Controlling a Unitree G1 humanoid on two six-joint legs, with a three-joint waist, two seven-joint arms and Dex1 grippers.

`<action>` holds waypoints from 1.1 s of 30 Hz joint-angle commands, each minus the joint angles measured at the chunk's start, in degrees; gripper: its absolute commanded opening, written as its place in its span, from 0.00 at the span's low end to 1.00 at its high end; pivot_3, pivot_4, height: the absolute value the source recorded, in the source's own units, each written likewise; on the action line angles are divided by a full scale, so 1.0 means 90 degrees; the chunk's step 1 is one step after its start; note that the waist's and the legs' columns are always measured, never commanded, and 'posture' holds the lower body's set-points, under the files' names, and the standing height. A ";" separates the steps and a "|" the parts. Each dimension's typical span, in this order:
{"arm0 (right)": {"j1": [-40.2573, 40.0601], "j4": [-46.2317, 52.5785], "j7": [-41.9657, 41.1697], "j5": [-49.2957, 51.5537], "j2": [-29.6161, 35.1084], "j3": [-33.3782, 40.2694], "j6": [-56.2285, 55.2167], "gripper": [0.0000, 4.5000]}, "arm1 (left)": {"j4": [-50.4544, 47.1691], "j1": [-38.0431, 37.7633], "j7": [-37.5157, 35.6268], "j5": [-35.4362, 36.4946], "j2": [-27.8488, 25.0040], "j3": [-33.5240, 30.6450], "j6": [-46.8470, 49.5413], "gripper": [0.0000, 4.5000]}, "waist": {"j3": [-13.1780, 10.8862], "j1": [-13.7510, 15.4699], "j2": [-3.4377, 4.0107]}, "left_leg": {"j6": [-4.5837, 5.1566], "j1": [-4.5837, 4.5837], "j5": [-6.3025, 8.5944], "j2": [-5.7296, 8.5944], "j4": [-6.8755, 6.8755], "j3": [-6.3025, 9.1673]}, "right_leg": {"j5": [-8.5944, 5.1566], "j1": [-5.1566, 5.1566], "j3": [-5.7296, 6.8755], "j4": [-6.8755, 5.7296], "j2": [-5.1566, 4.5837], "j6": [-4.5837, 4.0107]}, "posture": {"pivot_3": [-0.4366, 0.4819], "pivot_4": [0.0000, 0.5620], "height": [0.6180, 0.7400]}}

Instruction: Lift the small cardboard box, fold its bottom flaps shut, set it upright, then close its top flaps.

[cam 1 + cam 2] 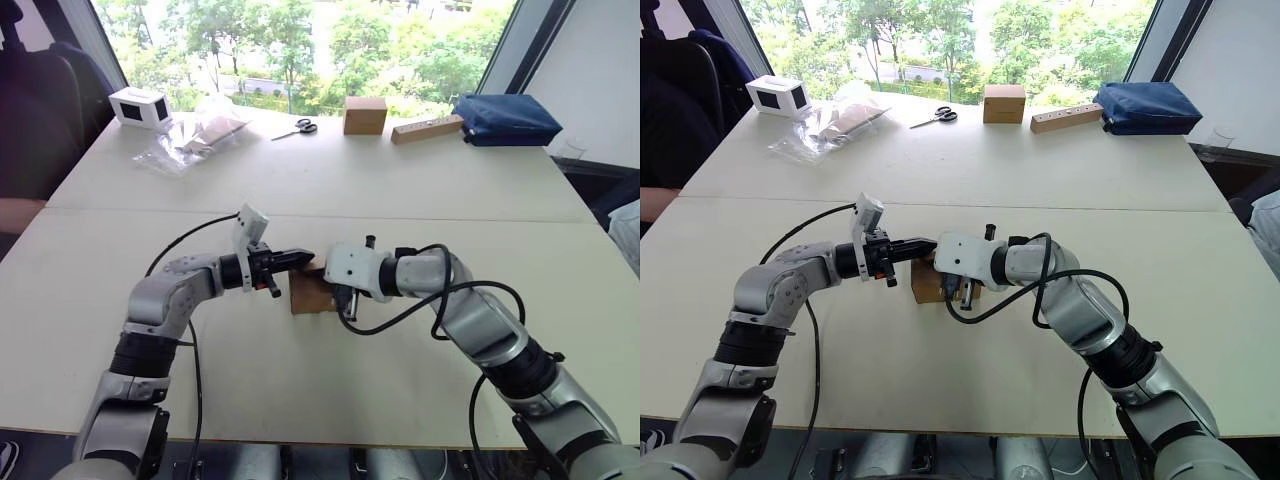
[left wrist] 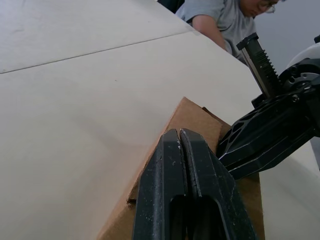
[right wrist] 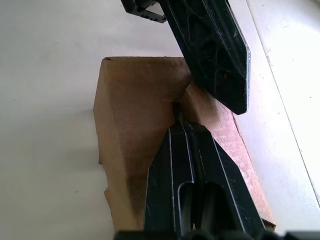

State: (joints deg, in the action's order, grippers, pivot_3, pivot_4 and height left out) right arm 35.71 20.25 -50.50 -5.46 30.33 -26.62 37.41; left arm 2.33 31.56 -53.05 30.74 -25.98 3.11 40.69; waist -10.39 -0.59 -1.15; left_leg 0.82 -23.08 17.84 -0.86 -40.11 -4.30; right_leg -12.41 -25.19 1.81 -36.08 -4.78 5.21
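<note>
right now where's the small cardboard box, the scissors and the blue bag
small cardboard box [image 1: 308, 296], left eye view, on its front wall
scissors [image 1: 297, 128], left eye view, near the handles
blue bag [image 1: 1145, 106], right eye view, middle of its top

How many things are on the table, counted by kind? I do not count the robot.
Cardboard boxes: 3 (small cardboard box, sealed cube box, long narrow box)
White box: 1
Scissors: 1
Plastic bag: 1
Blue bag: 1
Total: 7
</note>
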 commanded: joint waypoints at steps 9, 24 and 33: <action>-0.0352 0.0687 -0.0286 0.1046 0.0253 0.0936 0.0389 0.00 | -0.0257 -0.0088 -0.0556 -0.0933 -0.0494 0.0740 -0.1030 0.01 | 0.0000 -0.0002 0.0000 | 0.0001 0.0000 0.0001 -0.0003 0.0001 -0.0001 | 0.0000 0.0000 0.0000 0.0001 -0.0002 -0.0001 | 0.48 0.27 1.00; -0.0374 0.0099 0.0318 0.1631 0.0118 0.1741 0.0032 0.00 | -0.1528 0.0014 0.0199 -0.0085 -0.0521 -0.0253 -0.0116 0.01 | -0.0002 -0.0009 -0.0001 | 0.0002 -0.0006 0.0001 -0.0008 0.0003 0.0001 | 0.0000 -0.0006 -0.0001 0.0001 -0.0002 0.0000 | 0.48 0.27 1.00; -0.0282 -0.0154 0.0311 0.1532 0.0066 0.1373 -0.0306 0.00 | -0.1763 -0.0306 0.0351 -0.0473 -0.0489 0.0226 -0.0420 0.01 | -0.0002 -0.0003 -0.0001 | 0.0002 -0.0008 0.0001 -0.0007 0.0002 0.0000 | 0.0000 -0.0006 -0.0001 0.0002 -0.0002 0.0000 | 0.48 0.27 1.00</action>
State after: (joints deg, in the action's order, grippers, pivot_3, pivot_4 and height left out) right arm 32.07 18.17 -47.60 8.51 31.00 -13.94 35.96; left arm -11.56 29.01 -50.22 27.22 -30.43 4.11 38.18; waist -10.41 -0.62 -1.15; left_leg 0.84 -23.15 17.85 -0.92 -40.09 -4.30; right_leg -12.41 -25.24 1.80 -36.06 -4.79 5.21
